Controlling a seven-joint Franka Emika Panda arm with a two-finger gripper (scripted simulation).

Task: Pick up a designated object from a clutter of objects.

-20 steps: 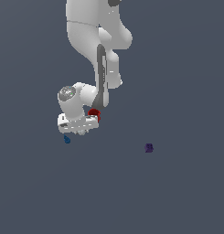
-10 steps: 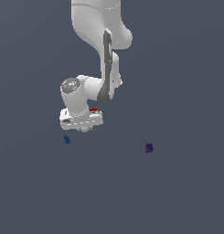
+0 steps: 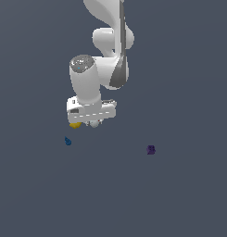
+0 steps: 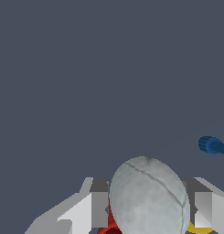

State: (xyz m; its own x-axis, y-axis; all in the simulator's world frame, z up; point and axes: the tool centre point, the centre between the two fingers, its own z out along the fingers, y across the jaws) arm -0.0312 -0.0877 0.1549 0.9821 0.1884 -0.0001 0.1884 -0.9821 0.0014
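Observation:
The designated object, a pale grey-white ball [image 4: 147, 196], fills the gap between my two fingers [image 4: 99, 208] in the wrist view. My gripper [image 4: 151, 211] is shut on it. From the exterior view the ball [image 3: 94, 123] peeks out just under the white hand, with my gripper [image 3: 92, 123] around it. A yellow lump [image 3: 75, 124] shows beside the hand, toward the exterior view's left. Under the ball the wrist view catches the red cup [image 4: 111, 226] and the yellow lump [image 4: 198, 228]. In the exterior view the red cup is hidden by the hand.
A small blue piece [image 3: 67, 141] lies below the hand toward the exterior view's left, and the wrist view shows this blue piece [image 4: 213, 146] too. A dark purple piece [image 3: 151, 149] lies apart toward the exterior view's right. The floor is plain dark grey.
The arm has changed pose and the hand has risen over the clutter. The red cup, seen beside the hand before, is now covered, and the yellow lump and the ball show at the hand's underside.

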